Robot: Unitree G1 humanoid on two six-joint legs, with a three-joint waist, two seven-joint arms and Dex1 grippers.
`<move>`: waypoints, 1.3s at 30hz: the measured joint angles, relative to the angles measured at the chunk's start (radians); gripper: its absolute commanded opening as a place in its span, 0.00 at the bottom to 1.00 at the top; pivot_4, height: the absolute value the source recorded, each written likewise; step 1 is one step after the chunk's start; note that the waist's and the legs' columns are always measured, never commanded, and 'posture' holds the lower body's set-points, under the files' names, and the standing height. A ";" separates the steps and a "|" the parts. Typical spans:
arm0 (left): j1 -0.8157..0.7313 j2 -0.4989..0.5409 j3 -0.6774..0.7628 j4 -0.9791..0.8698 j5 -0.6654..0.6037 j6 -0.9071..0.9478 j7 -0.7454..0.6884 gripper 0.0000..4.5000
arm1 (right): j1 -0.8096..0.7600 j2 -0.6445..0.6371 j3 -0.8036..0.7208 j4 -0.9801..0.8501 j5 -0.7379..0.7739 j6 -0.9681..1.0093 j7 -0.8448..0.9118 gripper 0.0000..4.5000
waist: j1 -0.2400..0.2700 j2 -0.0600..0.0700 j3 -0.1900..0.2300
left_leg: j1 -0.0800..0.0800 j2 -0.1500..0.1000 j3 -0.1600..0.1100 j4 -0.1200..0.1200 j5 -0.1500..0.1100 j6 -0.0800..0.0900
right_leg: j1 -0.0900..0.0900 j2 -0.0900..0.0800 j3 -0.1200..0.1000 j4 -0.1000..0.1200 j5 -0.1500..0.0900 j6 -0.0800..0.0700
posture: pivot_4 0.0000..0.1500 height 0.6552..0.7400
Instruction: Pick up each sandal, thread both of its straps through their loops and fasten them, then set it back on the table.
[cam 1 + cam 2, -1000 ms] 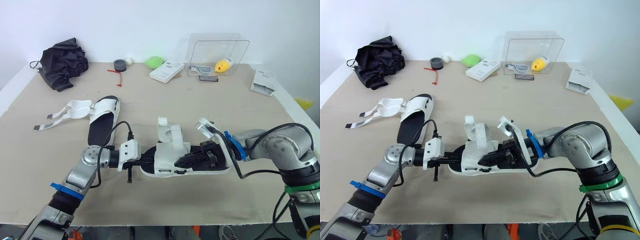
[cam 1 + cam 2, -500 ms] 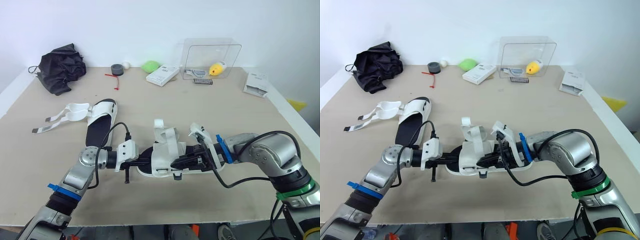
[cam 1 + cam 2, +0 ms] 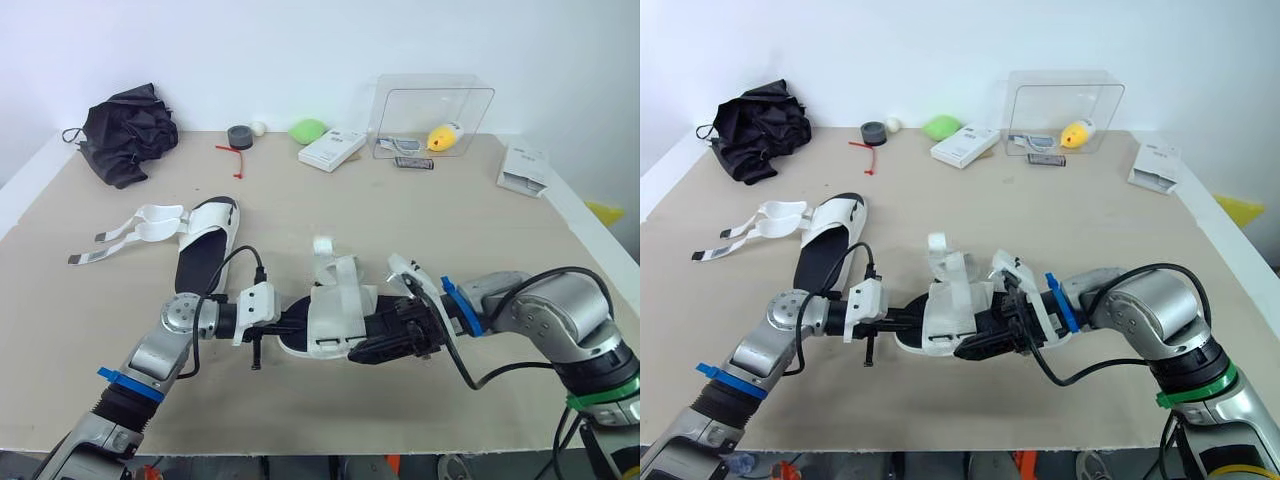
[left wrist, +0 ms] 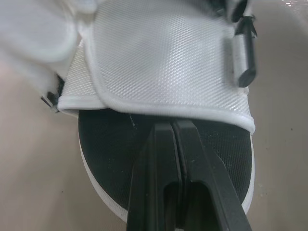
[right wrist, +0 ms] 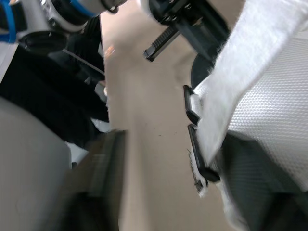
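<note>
A white sandal (image 3: 335,315) with a black footbed lies in the middle of the table, its mesh straps (image 4: 163,62) standing up. My left gripper (image 4: 174,126) comes in from the toe end, shut, its tips resting on the footbed under the front strap. From the heel side my right gripper (image 3: 392,345) reaches along the sandal's near side, its fingers spread, next to a white strap (image 5: 250,86) and two black loops (image 5: 195,125). A second sandal (image 3: 205,240) lies flat at the left with its straps (image 3: 130,225) loose on the table.
Along the far edge sit a black cloth bundle (image 3: 125,125), a tape roll (image 3: 240,134), a green object (image 3: 310,129), a white box (image 3: 333,148) and a clear container (image 3: 432,110). A white packet (image 3: 527,168) lies at the right edge.
My right gripper's fingers have spread apart and shifted toward the sandal's near side. The left gripper stays shut at the toe. The head camera has shifted slightly.
</note>
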 measured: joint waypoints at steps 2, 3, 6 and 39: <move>0.001 0.000 0.000 -0.001 0.000 0.000 0.002 0.00 | 0.008 -0.015 -0.106 0.021 0.060 0.032 0.008 0.96 | 0.000 0.001 0.001 | 0.000 0.000 0.000 0.001 0.000 0.000 | 0.000 0.000 0.000 0.000 0.000 0.000 | 1.00 1.00; 0.002 0.000 0.000 -0.002 0.000 0.000 0.001 0.00 | 0.016 -0.040 -0.169 0.014 0.098 0.043 0.020 0.96 | 0.001 0.001 0.001 | 0.000 0.000 0.000 0.001 0.000 0.000 | 0.000 0.000 0.000 0.000 0.000 0.000 | 1.00 1.00; 0.007 0.000 0.000 -0.004 -0.002 0.000 0.000 0.00 | 0.090 -0.099 -0.280 -0.052 0.173 0.068 0.034 0.96 | 0.006 0.001 0.001 | 0.000 0.000 -0.003 0.000 0.000 0.001 | 0.002 0.001 -0.001 0.000 -0.001 0.000 | 1.00 1.00; -0.022 -0.008 0.000 0.047 -0.003 -0.003 -0.011 0.00 | 0.305 0.140 -0.285 -0.237 0.394 0.116 -0.496 0.96 | 0.009 0.004 0.000 | 0.004 0.003 -0.005 0.002 0.003 0.000 | 0.005 0.007 0.001 0.002 -0.004 0.004 | 1.00 1.00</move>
